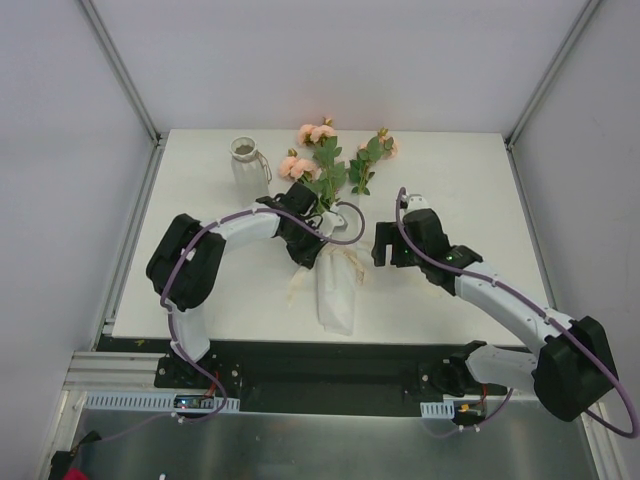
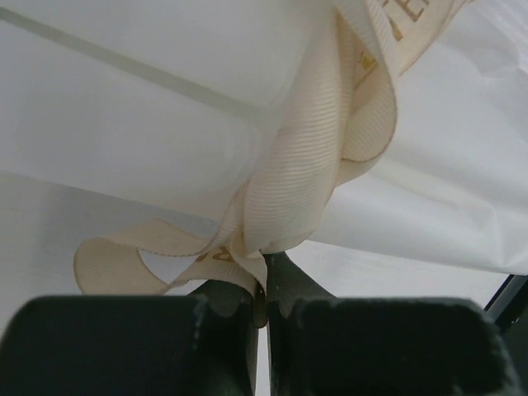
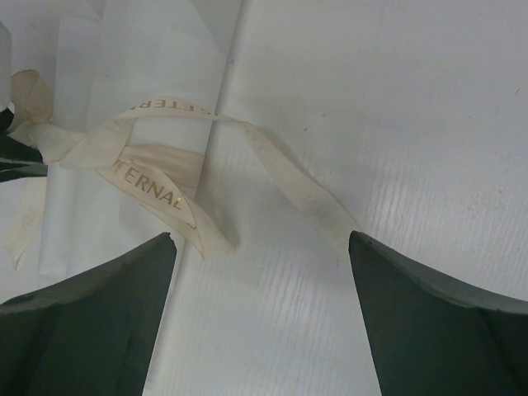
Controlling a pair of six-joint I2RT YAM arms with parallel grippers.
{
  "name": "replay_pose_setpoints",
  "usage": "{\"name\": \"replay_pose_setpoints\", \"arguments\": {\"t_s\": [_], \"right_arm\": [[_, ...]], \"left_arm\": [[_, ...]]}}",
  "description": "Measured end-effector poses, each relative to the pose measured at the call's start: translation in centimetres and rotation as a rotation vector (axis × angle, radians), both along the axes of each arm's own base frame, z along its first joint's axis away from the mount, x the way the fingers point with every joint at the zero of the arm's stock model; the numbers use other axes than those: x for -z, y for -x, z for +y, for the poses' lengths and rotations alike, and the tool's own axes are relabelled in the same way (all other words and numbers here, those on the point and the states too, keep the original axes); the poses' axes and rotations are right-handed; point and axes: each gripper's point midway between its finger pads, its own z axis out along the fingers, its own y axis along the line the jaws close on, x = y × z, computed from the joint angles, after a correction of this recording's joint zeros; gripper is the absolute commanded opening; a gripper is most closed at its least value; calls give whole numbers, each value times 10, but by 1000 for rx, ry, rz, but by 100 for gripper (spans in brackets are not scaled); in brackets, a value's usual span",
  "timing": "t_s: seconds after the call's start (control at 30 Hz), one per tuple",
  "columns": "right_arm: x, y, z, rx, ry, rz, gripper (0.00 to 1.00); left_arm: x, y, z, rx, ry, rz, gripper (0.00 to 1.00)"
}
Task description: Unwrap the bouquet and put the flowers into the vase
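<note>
Lying on the white desk [image 1: 450,290], the bouquet [image 1: 336,295] was noted near the middle, narrow end toward the arm bases, blooms toward the far edge. The flowers [image 1: 322,165], peach-pink with green leaves, were seen fanned out of the far end of the paper [image 1: 338,305]. The vase [image 1: 246,160] was recorded upright near the far edge, just left of the blooms and apart from the paper.

From above, the left gripper [image 1: 305,238] was found lowered over the upper part of the wrapping. In its wrist view the left gripper [image 2: 266,266] was seen closed tight, a strip of cream ribbon [image 2: 297,165] pinched between the fingertips; the strip was observed looping up across the white paper.

The right gripper [image 1: 386,246] was noted to the right of the bouquet, not touching it. In its wrist view the right gripper [image 3: 260,241] was seen spread wide, nothing held. The ribbon [image 3: 157,177], printed with gold letters, was recorded tied round the paper, one tail laid across the desk toward the right-hand finger [image 3: 429,322].
</note>
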Motion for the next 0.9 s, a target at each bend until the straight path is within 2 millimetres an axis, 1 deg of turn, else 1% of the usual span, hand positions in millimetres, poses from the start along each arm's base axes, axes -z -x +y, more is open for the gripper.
{"name": "replay_pose_setpoints", "arguments": {"t_s": [0.13,0.2,0.27,0.4,0.47,0.53,0.6,0.7,0.83,0.9], "right_arm": [[5,2,1,-14,3,12,94],[10,1,2,-33,24,22,96],[21,0,5,-62,71,46,96],[44,-7,6,-121,216,78,96],[49,-12,4,-132,273,76,96],[51,-21,1,-132,321,66,95],[53,-28,0,-136,357,53,93],[58,-37,5,-154,374,38,91],[63,-36,19,-213,354,37,87],[62,-33,29,-252,328,30,82]], "left_arm": [[-1,-4,5,-18,-12,-12,0],[-6,-7,8,-32,-11,-22,0],[-14,-9,10,-46,-4,-34,0],[-40,-19,14,-86,27,-70,0],[-52,-27,14,-98,44,-93,0],[-60,-32,13,-105,55,-106,0],[-62,-33,13,-106,56,-107,0],[-60,-29,15,-105,45,-90,0],[-59,-27,17,-105,39,-81,0],[-59,-26,17,-105,38,-78,0]]}}
